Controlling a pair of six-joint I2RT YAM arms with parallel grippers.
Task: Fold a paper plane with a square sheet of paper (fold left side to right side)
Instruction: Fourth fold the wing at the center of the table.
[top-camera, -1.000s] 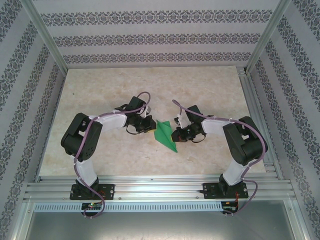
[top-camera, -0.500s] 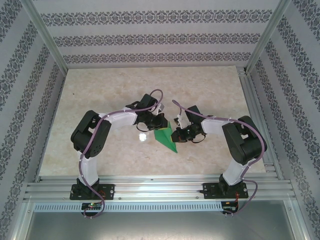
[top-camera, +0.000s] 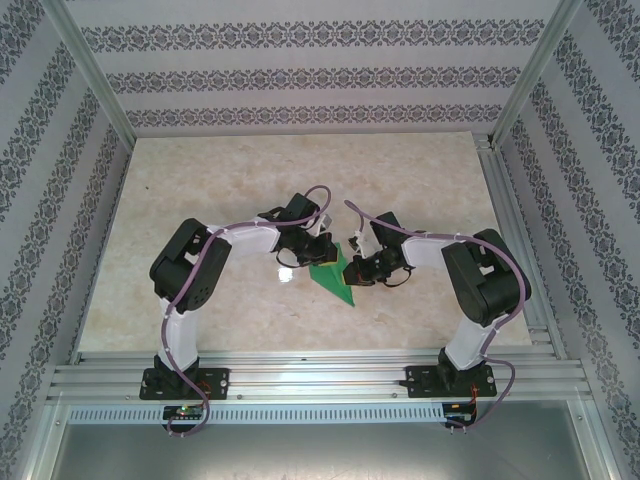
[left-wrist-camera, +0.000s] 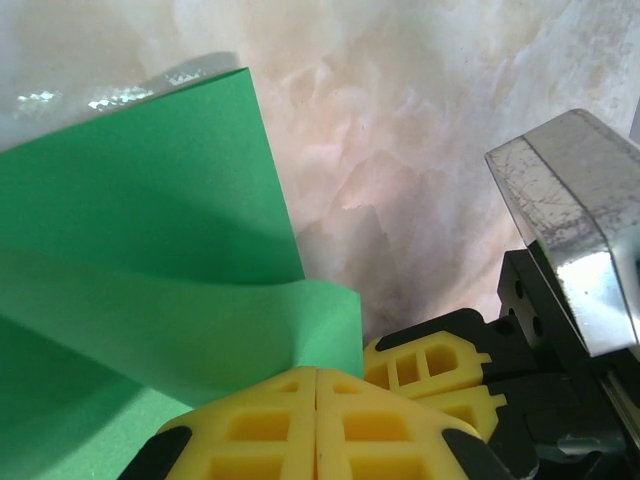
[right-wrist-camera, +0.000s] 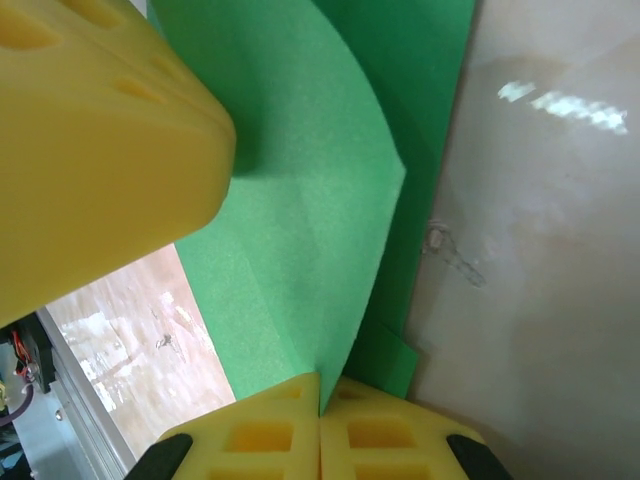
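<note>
Left gripper (left-wrist-camera: 316, 378) has swung right over mid-table since a second ago and closed, pinching the paper's (top-camera: 333, 279) raised flap. Right gripper (right-wrist-camera: 320, 385) stays clamped on its right edge.

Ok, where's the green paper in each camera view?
Top external: green paper at table centre, between left gripper and right gripper, tip pointing toward the bases.
Left wrist: green paper fills the left half, a flap reaching the yellow fingertips.
Right wrist: green paper upper centre, a curled flap entering the closed yellow fingertips.
Shared landmark: the marbled tabletop, right of the paper in both wrist views.
</note>
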